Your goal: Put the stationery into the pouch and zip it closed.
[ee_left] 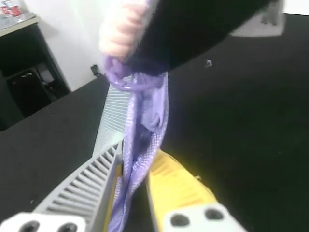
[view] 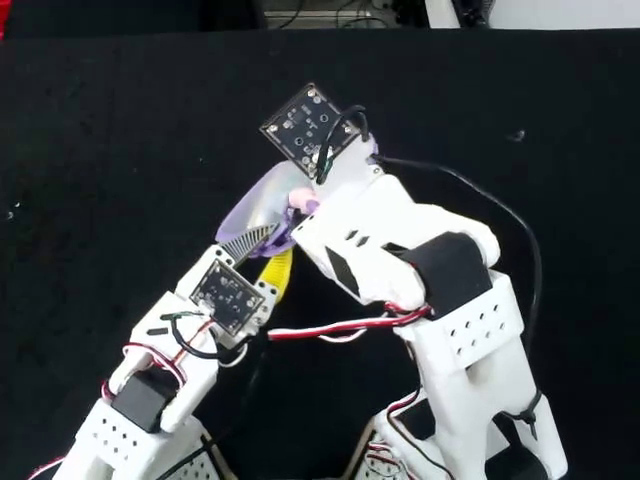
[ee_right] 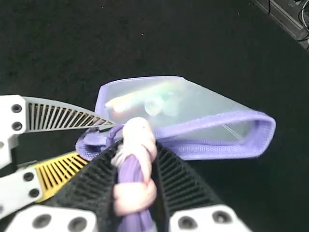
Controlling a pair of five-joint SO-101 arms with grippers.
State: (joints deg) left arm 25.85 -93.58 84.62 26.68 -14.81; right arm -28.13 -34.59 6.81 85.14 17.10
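Well, the table has a black cloth [view: 100, 150] all over it, and the two white arms stand at the near side. Past the far edge of the cloth there are some cables [view: 320, 15]. The left wrist view shows a white wall [ee_left: 72, 43] and a dark desk [ee_left: 24, 72] beyond the table.

The pouch [view: 258, 205] is near the middle of the cloth, between the two arms. It has a see-through side and a purple edge all round. One end has a square corner, and the other end is bunched up where both grippers meet. I cannot tell if it rests on the cloth or hangs a bit above it. I also cannot tell if the zip is done up.

The stationery [ee_right: 145, 99] is inside the pouch. It shows through the clear side as pale yellow and green shapes, too blurry to name.

The left gripper [ee_left: 135, 159] has one grey finger and one yellow finger. They are squeezed onto the purple edge at the bunched end of the pouch.

The right gripper [ee_right: 135, 145] has black ribbed fingers. They are closed tight on the pull [ee_right: 137, 140], a pink and purple tag that hangs from that same end, just beside the left gripper.
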